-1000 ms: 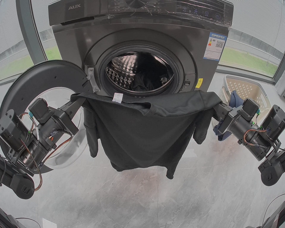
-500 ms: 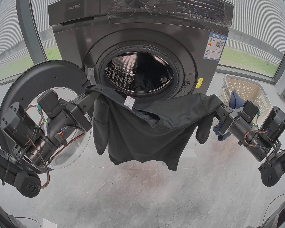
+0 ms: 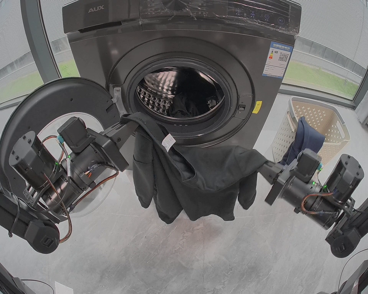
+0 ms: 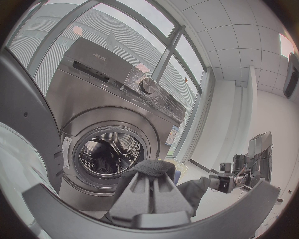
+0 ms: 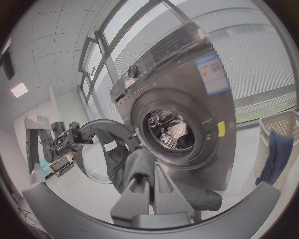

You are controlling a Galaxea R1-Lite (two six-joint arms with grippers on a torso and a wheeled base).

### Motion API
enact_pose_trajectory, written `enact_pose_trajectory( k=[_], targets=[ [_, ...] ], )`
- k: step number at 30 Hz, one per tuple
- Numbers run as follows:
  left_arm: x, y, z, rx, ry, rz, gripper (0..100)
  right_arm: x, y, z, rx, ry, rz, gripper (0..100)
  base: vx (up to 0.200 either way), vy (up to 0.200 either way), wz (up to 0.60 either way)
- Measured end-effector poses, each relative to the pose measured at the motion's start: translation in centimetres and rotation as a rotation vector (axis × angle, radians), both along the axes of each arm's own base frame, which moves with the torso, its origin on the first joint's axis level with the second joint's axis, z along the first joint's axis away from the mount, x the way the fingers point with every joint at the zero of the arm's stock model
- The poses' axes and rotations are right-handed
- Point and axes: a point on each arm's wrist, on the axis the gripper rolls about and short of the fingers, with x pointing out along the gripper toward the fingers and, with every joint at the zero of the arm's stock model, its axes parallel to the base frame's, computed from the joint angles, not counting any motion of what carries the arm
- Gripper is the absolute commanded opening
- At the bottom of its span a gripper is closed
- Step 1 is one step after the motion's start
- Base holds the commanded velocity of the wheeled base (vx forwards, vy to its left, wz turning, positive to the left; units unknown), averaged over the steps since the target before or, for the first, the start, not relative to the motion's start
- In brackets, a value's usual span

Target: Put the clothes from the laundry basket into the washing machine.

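Sagging now, the soft black knit shirt (image 3: 199, 180) hangs bunched at frame centre, below the round steel drum mouth (image 3: 161, 90); left gripper (image 3: 128, 124) and right gripper (image 3: 265, 171), each clamped on one end, have drawn closer.

1. Bright, even daylight through windows (image 3: 326, 69) behind the washer (image 3: 96, 49).
2. Drum (image 3: 161, 86) steel glints; the film on the panel (image 3: 214, 11) glares.
3. Floor (image 3: 191, 252) is glossy; shadows are soft and faint.
4. Ceiling lamp (image 5: 19, 89) is lit.
5. Wrist views bend hard and have dark corners; head view bows lines at its edges.
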Motion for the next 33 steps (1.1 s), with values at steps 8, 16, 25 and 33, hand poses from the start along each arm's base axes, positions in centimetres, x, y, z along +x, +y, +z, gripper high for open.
enact_pose_trajectory(
  k=[8,16,25,33],
  targets=[
    [0.2,-0.4,-0.3,-0.003,0.001,0.001,0,-1.1,3.5,-3.9,-0.071,0.119,0.116,100,0.0,0.0,0.0],
    [0.2,-0.5,-0.4,-0.005,0.003,0.002,0,-3.1,4.7,-7.3,-0.168,0.246,0.174,100,0.0,0.0,0.0],
    [0.1,-0.4,-0.1,-0.009,-0.004,-0.001,0,-6.3,3.6,-11.3,-0.329,0.42,0.221,100,0.0,0.0,0.0],
    [-0.2,-0.6,0.0,-0.009,-0.008,-0.014,0,-4.8,4.6,-10.9,-0.28,0.387,0.202,100,0.0,0.0,0.0]
  ],
)
